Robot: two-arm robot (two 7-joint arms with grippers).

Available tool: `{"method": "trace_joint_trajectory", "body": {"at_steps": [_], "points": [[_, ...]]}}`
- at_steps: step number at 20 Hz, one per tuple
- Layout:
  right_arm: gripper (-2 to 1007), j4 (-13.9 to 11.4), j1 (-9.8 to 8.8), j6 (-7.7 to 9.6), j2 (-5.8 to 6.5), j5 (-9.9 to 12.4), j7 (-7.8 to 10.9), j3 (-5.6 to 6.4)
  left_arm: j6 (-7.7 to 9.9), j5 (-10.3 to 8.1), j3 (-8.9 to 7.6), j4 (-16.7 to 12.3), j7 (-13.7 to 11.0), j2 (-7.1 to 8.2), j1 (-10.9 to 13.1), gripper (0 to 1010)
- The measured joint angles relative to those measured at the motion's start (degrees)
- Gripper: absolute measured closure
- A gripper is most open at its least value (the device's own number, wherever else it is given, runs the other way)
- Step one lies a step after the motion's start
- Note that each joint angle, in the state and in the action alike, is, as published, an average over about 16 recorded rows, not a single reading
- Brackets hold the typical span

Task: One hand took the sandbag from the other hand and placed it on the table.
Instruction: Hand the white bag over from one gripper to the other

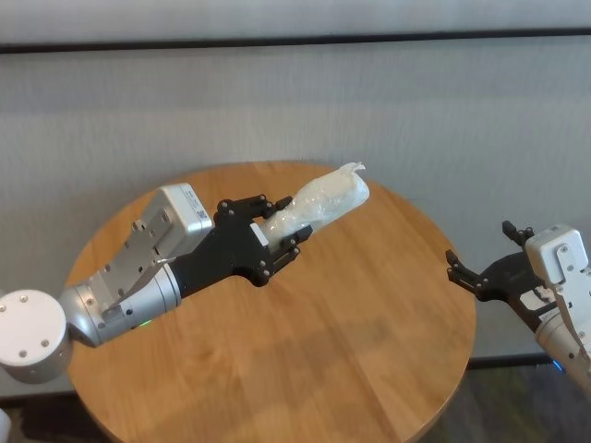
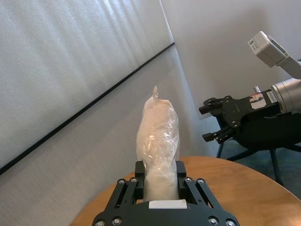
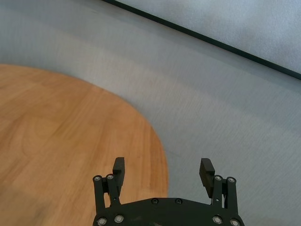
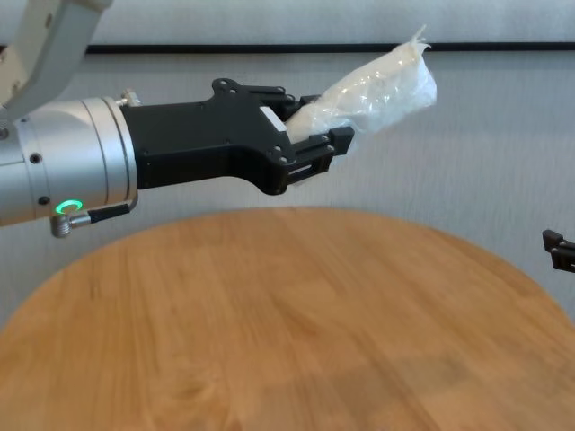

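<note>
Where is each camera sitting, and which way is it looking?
Head: high up, looking down at the table; both arms show.
Chest: lower, looking across the table; left gripper holds the sandbag.
Left wrist: looks along its jaws, past the sandbag to the right gripper.
Right wrist: sees its open jaws, table edge.
Head and chest share the sandbag.

The white sandbag [image 1: 323, 205] in clear crinkled plastic; the table [image 1: 351, 351] light-brown wood-grain; both grippers' fingers [image 3: 118, 170] black.

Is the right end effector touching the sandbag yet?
Apart. The head view shows the right end effector open at the table's right edge, with bare wood between it and the sandbag held in the left end effector.
</note>
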Motion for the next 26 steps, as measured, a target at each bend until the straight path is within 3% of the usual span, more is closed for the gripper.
{"method": "trace_joint_trajectory", "body": {"at_steps": [18, 26], "points": [[3, 0.0, -0.02, -0.09, -0.02, 0.0, 0.07, 0.02, -0.08, -0.04, -0.04, 0.0, 0.0, 0.0, 0.0, 599], [3, 0.0, -0.45, -2.36, -0.75, -0.8, -0.32, 0.61, -0.09, -0.04, -0.04, 0.0, 0.0, 0.0, 0.0, 598]]}}
